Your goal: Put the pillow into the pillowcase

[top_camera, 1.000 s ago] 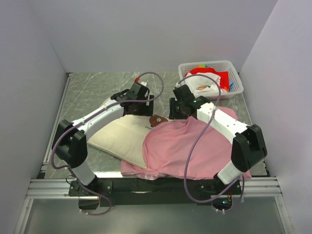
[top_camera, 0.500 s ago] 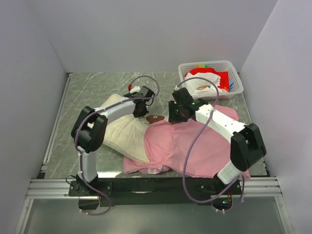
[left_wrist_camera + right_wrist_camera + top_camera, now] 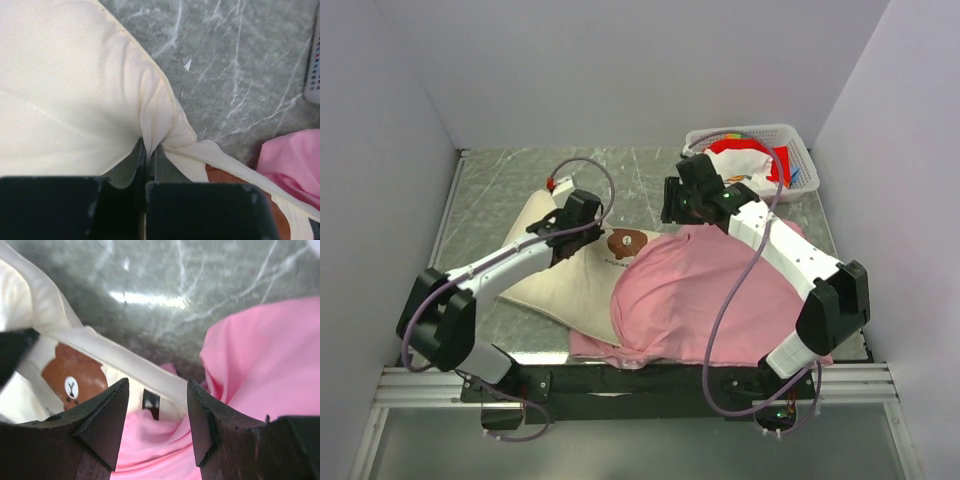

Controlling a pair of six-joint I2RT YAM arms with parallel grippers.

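Observation:
The cream pillow (image 3: 565,285) lies at the table's left-centre, its brown bear mark (image 3: 623,243) exposed. Its right part is covered by the pink pillowcase (image 3: 720,300), which bulges toward the front right. My left gripper (image 3: 588,228) is shut on a pinched fold of the pillow's far edge (image 3: 155,120); the fingers (image 3: 162,167) meet on the fabric. My right gripper (image 3: 672,212) hovers open above the pillowcase's mouth. Between its fingertips (image 3: 120,390) I see the pillow's edge with a small black tag (image 3: 151,402) and pink cloth (image 3: 160,450). Nothing is held there.
A white basket (image 3: 800,150) with white and red cloth stands at the back right, and its wall (image 3: 314,60) shows in the left wrist view. Grey marbled tabletop (image 3: 510,180) stretches behind the pillow. Pale walls close in on three sides.
My left gripper closed on the pillow's edge and drew back to the left, which uncovered more of the bear mark. The right gripper shifted toward the back and opened a bit wider.

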